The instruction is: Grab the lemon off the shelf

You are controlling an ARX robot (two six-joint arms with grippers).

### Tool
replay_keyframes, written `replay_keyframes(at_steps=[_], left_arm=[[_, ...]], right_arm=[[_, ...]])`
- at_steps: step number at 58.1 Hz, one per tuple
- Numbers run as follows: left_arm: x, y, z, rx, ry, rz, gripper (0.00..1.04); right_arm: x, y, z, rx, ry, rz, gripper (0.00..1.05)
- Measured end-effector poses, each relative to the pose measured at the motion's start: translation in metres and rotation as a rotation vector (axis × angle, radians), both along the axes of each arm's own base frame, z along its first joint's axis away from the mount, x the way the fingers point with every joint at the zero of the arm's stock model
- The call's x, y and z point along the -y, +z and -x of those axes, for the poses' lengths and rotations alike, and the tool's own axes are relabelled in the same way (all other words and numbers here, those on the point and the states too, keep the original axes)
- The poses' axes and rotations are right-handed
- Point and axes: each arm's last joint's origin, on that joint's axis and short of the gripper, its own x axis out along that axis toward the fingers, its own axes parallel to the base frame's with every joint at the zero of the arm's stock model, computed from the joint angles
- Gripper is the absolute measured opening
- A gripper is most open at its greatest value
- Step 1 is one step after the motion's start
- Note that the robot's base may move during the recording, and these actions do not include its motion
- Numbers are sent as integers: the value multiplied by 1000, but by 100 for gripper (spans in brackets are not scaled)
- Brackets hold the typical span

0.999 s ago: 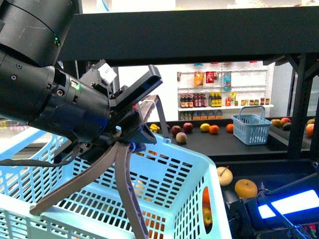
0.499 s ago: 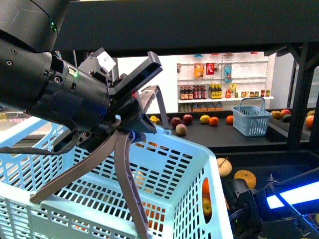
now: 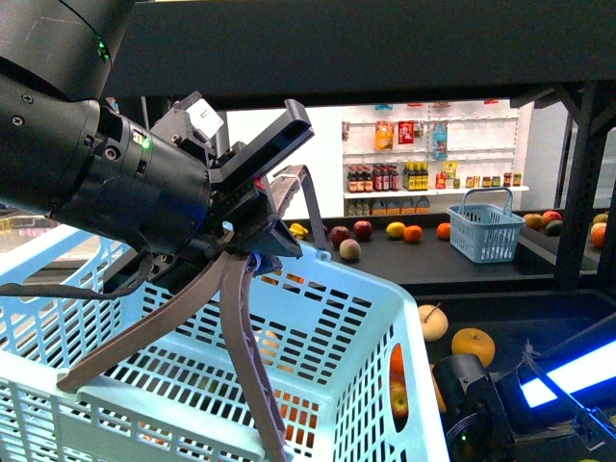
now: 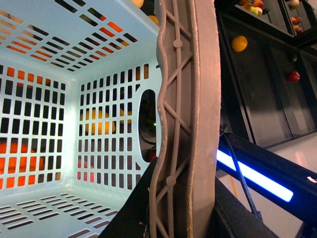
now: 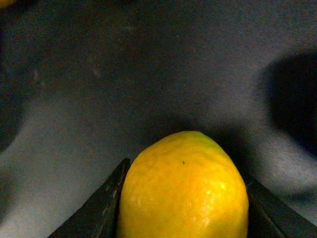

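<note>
In the right wrist view the yellow lemon (image 5: 183,191) fills the space between the black jaws of my right gripper (image 5: 184,174), which is shut on it just above the dark shelf tier (image 5: 148,74). In the front view the lemon is hidden. The right arm (image 3: 481,419) shows there, low at the right under the black shelf (image 3: 385,48). My left gripper (image 3: 252,245) is shut on the grey-brown basket handle (image 3: 241,337) and holds the pale blue basket (image 3: 337,318) up. The left wrist view shows the handle (image 4: 188,99) clamped in the left gripper (image 4: 183,213).
A pale tan stemmed fruit (image 3: 433,322) and an orange fruit (image 3: 474,346) lie on the lower tier beside the basket. Fruit shows through the basket slots (image 3: 399,390). Further back are several fruits, a small blue basket (image 3: 486,236) and white bottle shelves (image 3: 404,178). A black post (image 3: 577,192) stands at the right.
The front view has not shifted since a second ago. The right arm's lit forearm now tilts up more steeply, and its wrist sits a little further right. Both grips are unchanged.
</note>
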Motion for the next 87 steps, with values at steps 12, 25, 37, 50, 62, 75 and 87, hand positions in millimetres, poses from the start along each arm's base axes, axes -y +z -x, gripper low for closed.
replay_keyframes(at_steps=[12,25,37,50,62,75,87], left_arm=[[0,0,0,0,0,0,18],[0,0,0,0,0,0,18],[0,0,0,0,-1,0,18],[0,0,0,0,0,0,18],[0,0,0,0,0,0,18],[0,0,0,0,0,0,18],[0,0,0,0,0,-1,18]], right_arm=[[24,49,14,62,26,55,50],[57,148,45,222,87,65,50],[46,219,112,309,233,-67,50],[5,287,161,437,393,-185,50],[-34,289,170,439,462,-205,50],[-65,260,162,400,468,-189,49],[-81,243,150,391,489,-204,61]])
